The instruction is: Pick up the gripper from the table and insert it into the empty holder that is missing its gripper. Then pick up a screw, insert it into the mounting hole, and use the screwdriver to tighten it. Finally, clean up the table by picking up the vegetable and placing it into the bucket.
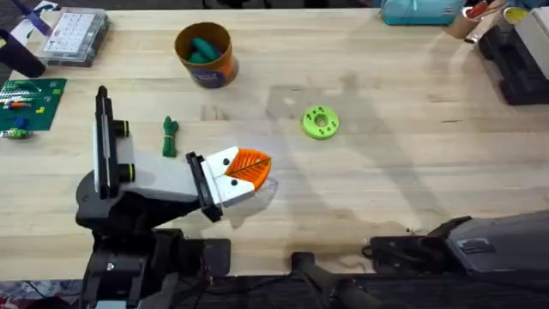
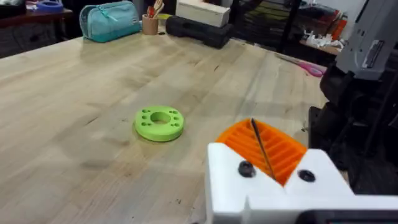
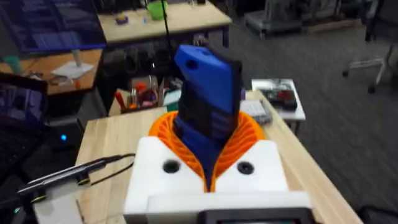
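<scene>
No lettering is coming through clearly anywhere, not on the clear compartment box (image 1: 75, 36) at the far left nor on the green circuit board (image 1: 30, 105) below it. The left gripper (image 1: 249, 168) is hovering low over the table (image 1: 412, 137), its white fingers with orange ribbed pads (image 2: 264, 148) pressing together with a thin dark seam showing between them. The vegetable (image 1: 169, 136) is lying on the wood just beside the left arm, its long axis running toward the far edge and back. The bucket (image 1: 206, 53) is standing upright farther off, with teal pieces inside. The lime-green disc (image 1: 321, 122) is sitting flat, well apart to the right of the gripper. Over on the right wrist view, the right gripper (image 3: 208, 165) is clamping the screwdriver (image 3: 208, 106), the blue body standing up out of the orange pads and leaning slightly; its bit cannot be seen.
</scene>
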Controlling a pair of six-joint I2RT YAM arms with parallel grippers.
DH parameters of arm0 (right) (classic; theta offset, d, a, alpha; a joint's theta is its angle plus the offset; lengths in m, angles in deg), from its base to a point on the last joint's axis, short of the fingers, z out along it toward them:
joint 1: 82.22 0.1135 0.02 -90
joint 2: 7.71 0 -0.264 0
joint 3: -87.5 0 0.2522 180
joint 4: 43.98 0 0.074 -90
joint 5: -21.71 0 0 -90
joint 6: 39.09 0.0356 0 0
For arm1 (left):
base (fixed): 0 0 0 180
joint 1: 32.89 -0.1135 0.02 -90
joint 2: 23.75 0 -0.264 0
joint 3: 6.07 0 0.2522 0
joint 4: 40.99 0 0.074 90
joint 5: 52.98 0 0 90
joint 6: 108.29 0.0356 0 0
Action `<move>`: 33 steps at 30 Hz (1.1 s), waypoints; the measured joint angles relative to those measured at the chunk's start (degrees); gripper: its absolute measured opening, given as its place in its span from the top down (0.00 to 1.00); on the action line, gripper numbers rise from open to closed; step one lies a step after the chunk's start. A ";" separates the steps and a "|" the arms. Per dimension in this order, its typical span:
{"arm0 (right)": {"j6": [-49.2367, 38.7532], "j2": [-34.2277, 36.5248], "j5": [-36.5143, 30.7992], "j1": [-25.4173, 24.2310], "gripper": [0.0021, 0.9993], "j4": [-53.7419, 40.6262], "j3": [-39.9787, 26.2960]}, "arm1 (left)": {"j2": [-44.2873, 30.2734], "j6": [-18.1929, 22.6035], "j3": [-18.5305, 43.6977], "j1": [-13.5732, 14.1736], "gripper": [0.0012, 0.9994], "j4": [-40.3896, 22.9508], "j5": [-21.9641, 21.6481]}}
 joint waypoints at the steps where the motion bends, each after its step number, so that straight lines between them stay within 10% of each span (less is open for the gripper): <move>1: 0.80 -0.01 0.31 0.02 0.97 2.62 1.36 | 0.00 0.00 0.00 0.00 1.00 0.00 0.00; 33: 3.73 -16.49 12.03 1.00 0.97 22.51 27.26 | -0.01 0.01 0.00 -0.01 1.00 -0.02 0.02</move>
